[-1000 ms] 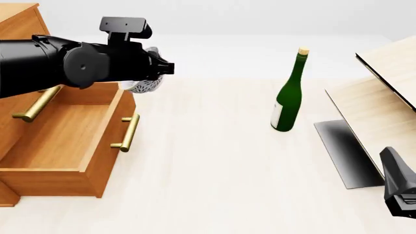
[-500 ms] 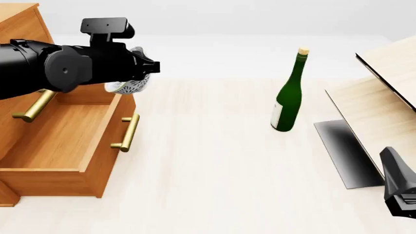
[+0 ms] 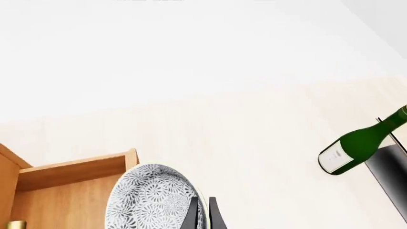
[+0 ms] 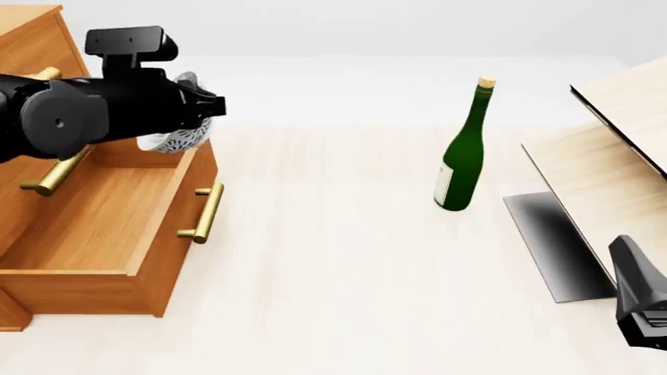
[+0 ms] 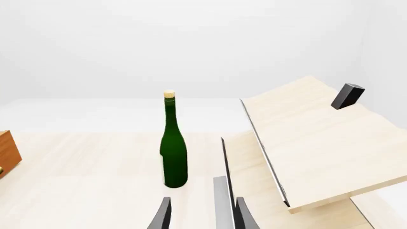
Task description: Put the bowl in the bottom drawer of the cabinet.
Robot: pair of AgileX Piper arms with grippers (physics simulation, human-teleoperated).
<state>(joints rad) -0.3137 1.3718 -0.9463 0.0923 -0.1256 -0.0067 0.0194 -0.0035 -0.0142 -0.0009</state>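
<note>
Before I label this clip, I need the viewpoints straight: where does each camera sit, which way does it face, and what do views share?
Front view: fixed above and behind the arms, looking forward and down over the table; shows the left gripper holding the bowl over the bottom drawer, and part of the right arm.
Left wrist view: behind the left fingers, showing bowl and drawer.
Right wrist view: behind the right gripper, facing the wine bottle.
All three share the bottle.
</note>
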